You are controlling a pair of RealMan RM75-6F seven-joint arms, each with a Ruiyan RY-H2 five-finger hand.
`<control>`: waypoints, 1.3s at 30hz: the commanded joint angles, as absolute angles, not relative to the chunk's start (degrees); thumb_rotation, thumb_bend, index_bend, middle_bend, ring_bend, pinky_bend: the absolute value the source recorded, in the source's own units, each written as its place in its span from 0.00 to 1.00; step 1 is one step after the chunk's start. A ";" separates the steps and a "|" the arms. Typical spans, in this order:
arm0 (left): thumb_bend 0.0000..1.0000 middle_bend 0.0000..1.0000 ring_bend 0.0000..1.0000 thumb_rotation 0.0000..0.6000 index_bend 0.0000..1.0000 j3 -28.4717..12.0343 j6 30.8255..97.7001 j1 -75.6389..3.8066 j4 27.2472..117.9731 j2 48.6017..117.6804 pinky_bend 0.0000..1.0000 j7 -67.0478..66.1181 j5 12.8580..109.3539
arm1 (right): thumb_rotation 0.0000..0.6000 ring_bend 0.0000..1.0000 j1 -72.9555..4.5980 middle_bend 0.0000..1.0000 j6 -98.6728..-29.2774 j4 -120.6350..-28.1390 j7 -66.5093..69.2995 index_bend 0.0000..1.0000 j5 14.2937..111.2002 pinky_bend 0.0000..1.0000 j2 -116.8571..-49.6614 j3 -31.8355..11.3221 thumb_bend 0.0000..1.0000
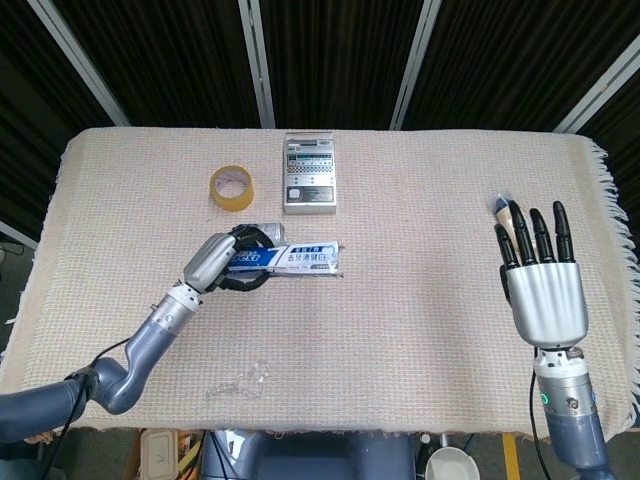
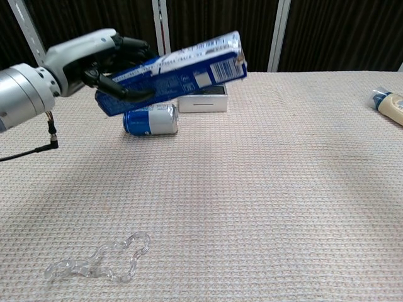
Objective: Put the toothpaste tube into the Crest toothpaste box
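Fingers of left hand grip Crest box aloft.

A lab bench: cloth-covered table before black curtains.

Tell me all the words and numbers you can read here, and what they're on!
Toothpaste box, held in the left hand: print that includes the Chinese words 去牙渍健白, and a barcode.
Blue can: markings too small to read.
Gray device: rows of small labels, unreadable.
Toothpaste tube: no text readable.
Tape roll: no text.
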State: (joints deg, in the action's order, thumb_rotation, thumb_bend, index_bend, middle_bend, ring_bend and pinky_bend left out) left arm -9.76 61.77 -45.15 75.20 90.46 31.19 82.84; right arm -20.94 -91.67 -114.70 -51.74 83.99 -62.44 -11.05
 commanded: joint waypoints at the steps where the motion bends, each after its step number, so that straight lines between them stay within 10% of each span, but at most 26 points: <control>1: 0.42 0.39 0.24 1.00 0.42 -8.61 58.69 -46.43 69.67 95.03 0.33 32.56 82.01 | 1.00 0.16 -20.47 0.14 -91.56 -114.06 -51.28 0.29 84.03 0.00 -62.39 -11.09 0.40; 15: 0.42 0.39 0.24 1.00 0.41 -6.21 55.53 -48.37 55.89 105.61 0.32 34.64 84.47 | 1.00 0.16 -19.06 0.14 -88.03 -113.60 -46.54 0.30 81.87 0.00 -59.98 -10.42 0.40; 25: 0.42 0.35 0.21 1.00 0.41 -7.03 48.37 -49.36 66.20 96.87 0.29 19.75 79.69 | 1.00 0.16 -18.78 0.14 -85.50 -111.15 -43.93 0.30 80.73 0.00 -60.73 -9.58 0.40; 31: 0.38 0.13 0.01 1.00 0.17 -7.17 41.29 -50.33 73.14 90.72 0.09 11.52 73.67 | 1.00 0.15 -18.61 0.14 -84.40 -110.60 -43.98 0.30 79.75 0.00 -61.06 -9.20 0.40; 39: 0.30 0.08 0.00 1.00 0.14 -9.86 46.64 -48.45 79.34 86.11 0.08 5.23 70.21 | 1.00 0.10 -17.95 0.13 -83.80 -110.64 -46.48 0.30 77.06 0.00 -60.97 -8.75 0.40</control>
State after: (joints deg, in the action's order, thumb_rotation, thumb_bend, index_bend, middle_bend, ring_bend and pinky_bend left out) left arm -8.44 44.32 -49.48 75.42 88.85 5.48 71.23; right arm -18.37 -83.61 -110.44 -45.60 77.98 -61.09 -8.91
